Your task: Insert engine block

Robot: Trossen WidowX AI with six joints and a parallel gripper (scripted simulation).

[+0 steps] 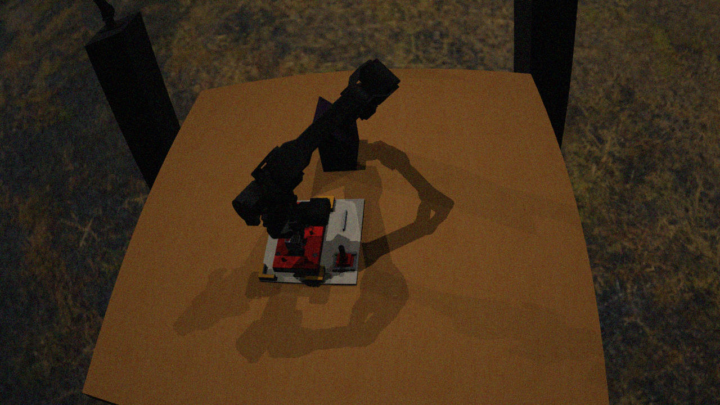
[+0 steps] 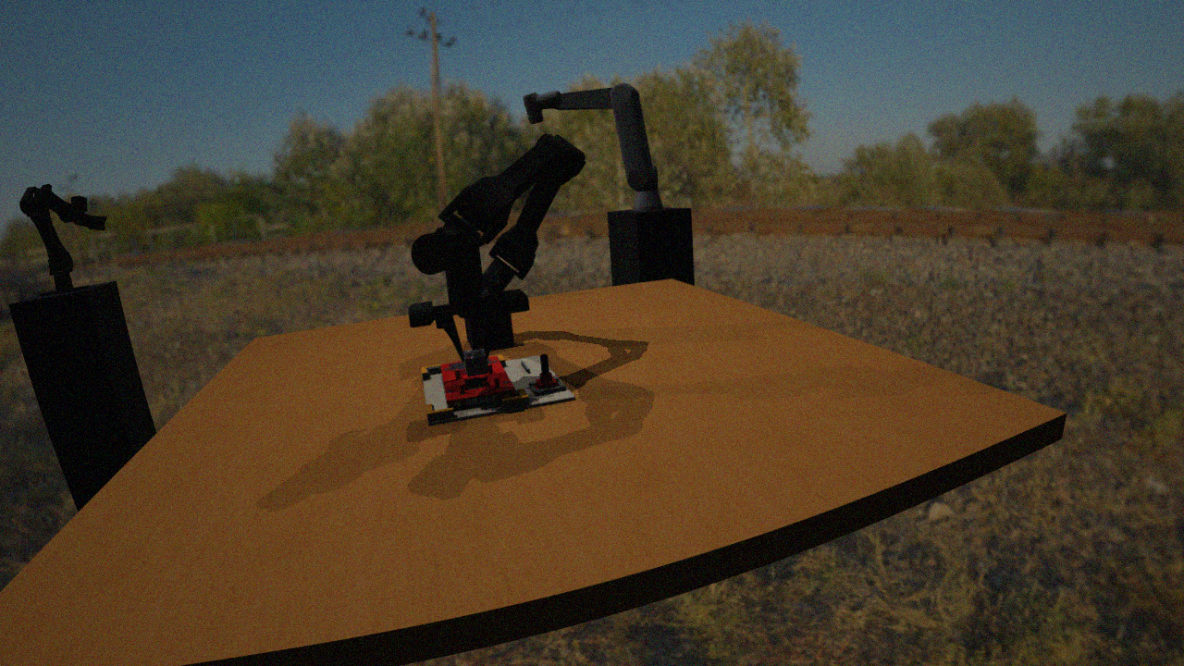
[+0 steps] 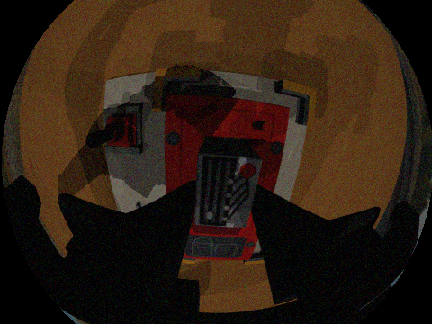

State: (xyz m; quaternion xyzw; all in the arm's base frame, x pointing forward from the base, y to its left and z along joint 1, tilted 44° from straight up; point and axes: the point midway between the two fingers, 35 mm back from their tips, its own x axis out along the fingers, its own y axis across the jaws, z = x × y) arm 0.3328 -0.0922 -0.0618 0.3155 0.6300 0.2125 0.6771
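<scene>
The grey engine block has dark grooves and a round red part on top. My gripper is shut on it, one finger on each side in the wrist view. They are over the red car body. The block stands up from the body in the exterior view; any gap beneath it cannot be made out. The block and fingers hide most of the opening. The rib and the block's slot side cannot be made out.
The car body lies on a white board with yellow and black corner pieces. A red part with an upright black peg stands on the board beside the body. A thin dark pin is also on the board.
</scene>
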